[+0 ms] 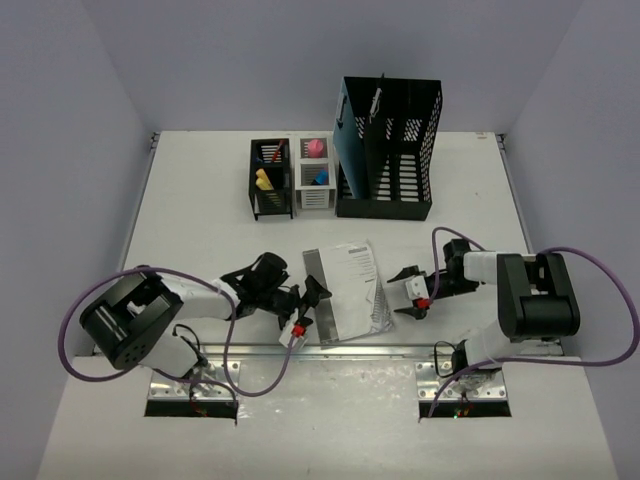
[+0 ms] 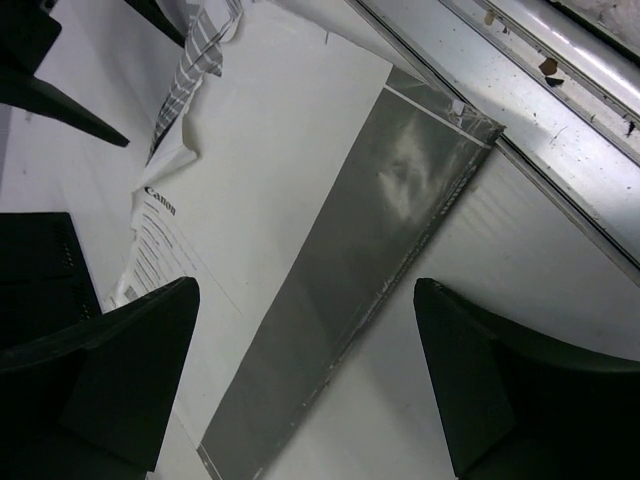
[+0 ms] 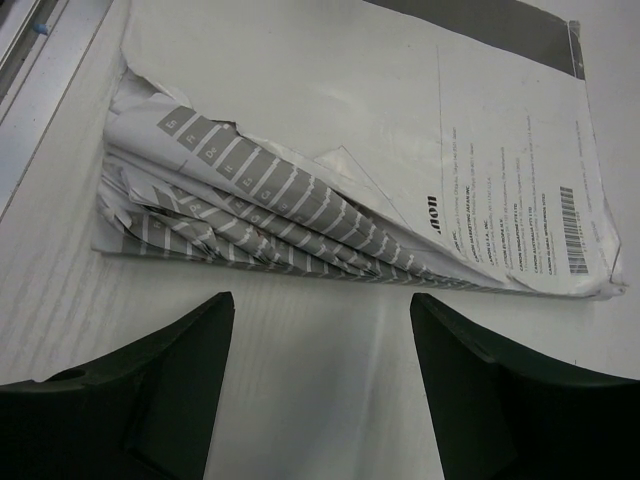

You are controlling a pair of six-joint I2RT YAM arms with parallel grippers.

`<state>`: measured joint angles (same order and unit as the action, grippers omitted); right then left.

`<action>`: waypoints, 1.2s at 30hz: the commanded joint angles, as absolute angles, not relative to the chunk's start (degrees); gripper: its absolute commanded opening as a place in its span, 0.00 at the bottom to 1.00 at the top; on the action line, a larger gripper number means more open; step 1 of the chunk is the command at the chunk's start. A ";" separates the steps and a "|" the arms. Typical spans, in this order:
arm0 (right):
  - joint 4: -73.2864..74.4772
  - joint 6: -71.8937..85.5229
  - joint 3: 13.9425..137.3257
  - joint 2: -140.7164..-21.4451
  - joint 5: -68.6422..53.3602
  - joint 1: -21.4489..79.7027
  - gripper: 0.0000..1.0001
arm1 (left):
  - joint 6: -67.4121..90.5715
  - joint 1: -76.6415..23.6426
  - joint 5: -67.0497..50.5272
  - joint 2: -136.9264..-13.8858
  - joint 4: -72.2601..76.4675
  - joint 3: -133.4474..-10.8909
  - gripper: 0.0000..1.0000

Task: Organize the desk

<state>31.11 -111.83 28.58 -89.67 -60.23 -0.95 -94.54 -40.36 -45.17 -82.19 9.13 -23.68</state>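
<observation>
Hovering low with its jaws spread and nothing between them, the left claw [image 1: 308,306] is sitting at the 9 o'clock edge of a paper manual [image 1: 346,292]. Its fingers [image 2: 120,380] are straddling the grey strip along that edge and, as far as the wrist view is showing, are not touching it. The right claw [image 1: 403,292] is likewise released and empty. It is facing the manual's 3 o'clock side, where the page edges are fanning up in loose, ruffled layers, and only bare surface is showing between its fingers [image 3: 150,390].

The manual is lying flat on the table [image 1: 200,230], the white top spreading under everything, and is resting toward 6 o'clock just beyond the metal rail [image 1: 330,352]. At 12 o'clock, well apart from it, a black file rack [image 1: 388,150] is standing beside a white pen basket [image 1: 314,176] and a black pen basket [image 1: 271,180].

The loose pages are looking like the main hazard. A pinch catching only the top leaves would probably be lifting those alone, leaving the rest sagging or tearing. With both claws pressing in from opposite sides, the thin stack could be buckling upward instead of rising. Fingers coming down too steeply might be scraping the smooth top and shoving the manual toward the rail. A drooping manual could also be snagging on the rack's rim.
</observation>
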 commanded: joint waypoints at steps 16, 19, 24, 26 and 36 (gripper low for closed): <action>33.22 -147.04 26.99 -89.21 -63.89 9.05 0.62 | -96.85 -45.79 -49.83 -90.54 23.48 -22.15 0.89; 34.27 -147.04 25.76 -87.72 -63.99 9.58 0.61 | -94.58 -45.79 -49.75 -87.72 21.36 -21.01 0.88; 35.95 -146.87 24.09 -85.78 -65.47 9.49 0.46 | -94.04 -45.79 -50.36 -83.50 18.28 -19.34 0.88; 36.30 -146.78 23.73 -84.56 -66.61 9.49 0.31 | -93.96 -45.79 -50.19 -82.19 17.67 -18.81 0.88; 37.89 -135.37 27.77 -78.76 -75.23 8.71 0.01 | -79.04 -45.70 -45.36 -72.96 23.89 -16.17 0.91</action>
